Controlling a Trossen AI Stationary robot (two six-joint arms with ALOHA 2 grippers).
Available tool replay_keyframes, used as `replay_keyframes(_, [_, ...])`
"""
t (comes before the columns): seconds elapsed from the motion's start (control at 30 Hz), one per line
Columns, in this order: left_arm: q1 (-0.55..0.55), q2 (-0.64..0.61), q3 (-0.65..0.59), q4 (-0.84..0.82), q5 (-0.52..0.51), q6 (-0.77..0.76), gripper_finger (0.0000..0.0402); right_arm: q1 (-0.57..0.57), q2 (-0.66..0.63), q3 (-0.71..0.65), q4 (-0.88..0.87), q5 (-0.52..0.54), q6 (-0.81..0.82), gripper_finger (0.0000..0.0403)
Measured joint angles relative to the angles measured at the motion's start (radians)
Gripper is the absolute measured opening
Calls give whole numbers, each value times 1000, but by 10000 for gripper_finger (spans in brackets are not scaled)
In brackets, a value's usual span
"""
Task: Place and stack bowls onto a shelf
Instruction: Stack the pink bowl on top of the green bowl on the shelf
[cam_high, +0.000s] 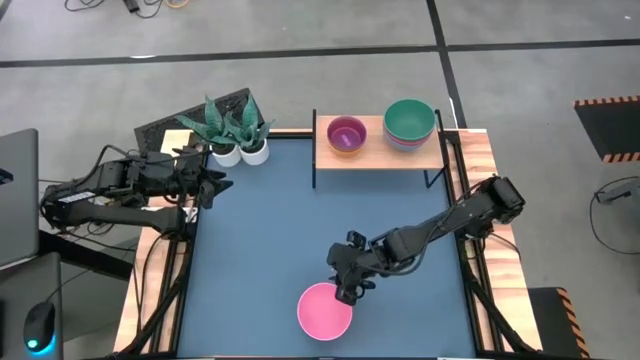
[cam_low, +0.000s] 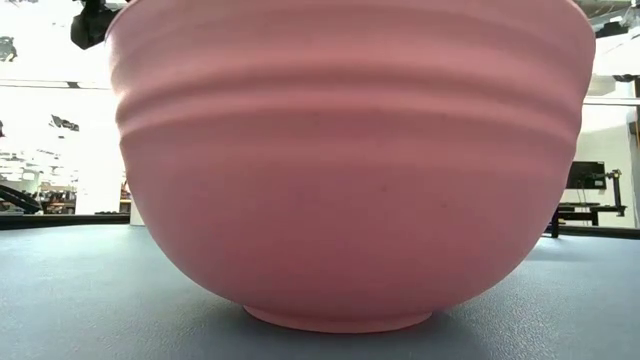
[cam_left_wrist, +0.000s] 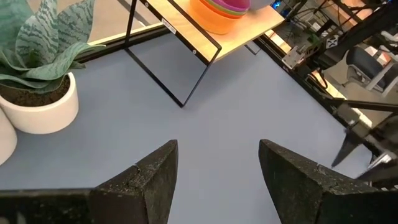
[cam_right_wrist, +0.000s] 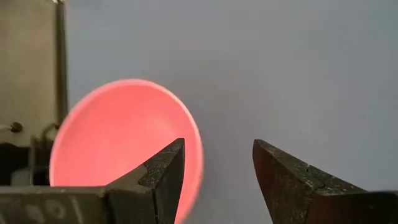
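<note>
A pink bowl (cam_high: 325, 311) stands on its base on the blue table near the front edge; it fills the low view (cam_low: 340, 170). My right gripper (cam_high: 350, 287) hangs open just over the bowl's far right rim. In its wrist view one finger (cam_right_wrist: 165, 177) shows over the bowl's inside (cam_right_wrist: 118, 143) and the other (cam_right_wrist: 280, 177) over bare table, neither touching. On the shelf (cam_high: 380, 155) at the back sit a purple bowl stack (cam_high: 347, 133) and a green-topped stack (cam_high: 409, 122). My left gripper (cam_high: 207, 185) waits open at the table's left side.
Two white pots with green plants (cam_high: 238, 150) stand at the back left, close to my left gripper; both pots show in the left wrist view. Wooden rails (cam_high: 490, 250) run along the table's sides. Bare blue table (cam_high: 270, 230) lies between bowl and shelf.
</note>
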Motion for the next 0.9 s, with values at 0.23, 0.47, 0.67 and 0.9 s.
replay_keyframes(0.23, [0, 0, 0, -15, -1, -13, 209, -2, 58, 1, 77, -27, -12, 217])
replay_keyframes(0.47, [0, 0, 0, -45, -1, -16, 209, -6, 116, 0, 96, -44, -3, 217])
replay_keyframes(0.67, [0, 0, 0, -46, -1, -20, 209, 14, 182, 3, 104, -88, 35, 217])
replay_keyframes(0.9, [0, 0, 0, -49, 2, -27, 209, 14, 220, 2, 91, -116, 94, 194])
